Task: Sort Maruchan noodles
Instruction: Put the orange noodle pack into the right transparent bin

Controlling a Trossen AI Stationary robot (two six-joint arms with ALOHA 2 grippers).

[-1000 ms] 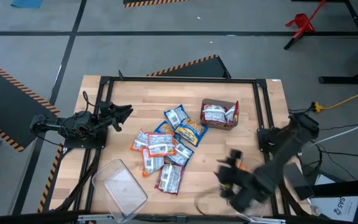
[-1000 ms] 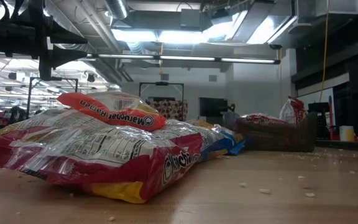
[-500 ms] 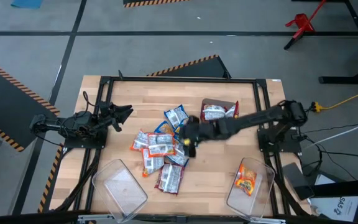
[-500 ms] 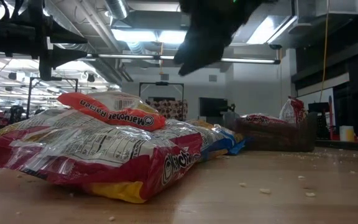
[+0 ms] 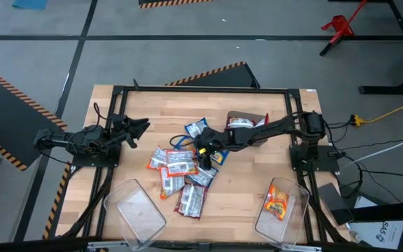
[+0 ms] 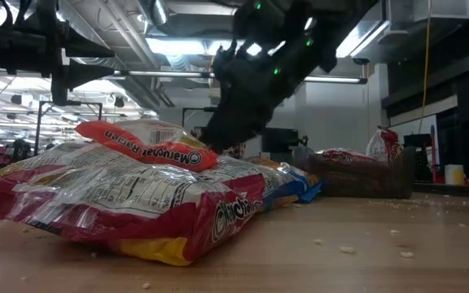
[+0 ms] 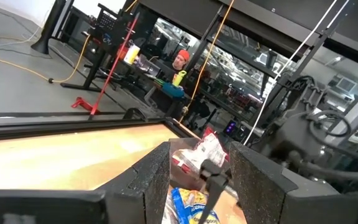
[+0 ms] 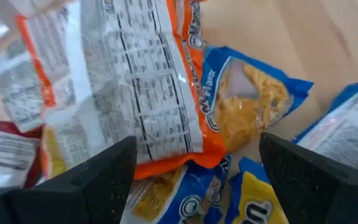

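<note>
Spread wide, the right gripper's (image 5: 203,150) jaws hover just above the heap of noodle packets (image 5: 184,168) in the middle of the wooden table (image 5: 257,175); its wrist view shows both dark fingers (image 8: 92,180) well apart with an orange-edged packet (image 8: 135,93) and blue-yellow packets (image 8: 247,106) lying between them, none gripped. The right arm (image 5: 271,130) reaches across the table from its base at the right edge. The left arm (image 5: 82,140) waits at the left edge, its gripper (image 5: 140,126) pointing toward the pile with the jaws parted and nothing between them.

Two clear bins sit at the near edge: the left bin (image 5: 135,210) has no packet in it, while the right bin (image 5: 280,208) holds one orange packet (image 5: 277,203). A small brown cardboard box (image 5: 248,129) beside the heap, partly under the right arm, holds red-and-white packets. In the low view, a large red-edged packet (image 6: 129,203) fills the foreground with an orange packet (image 6: 145,145) lying on top, and the right gripper comes down just behind them.
</note>
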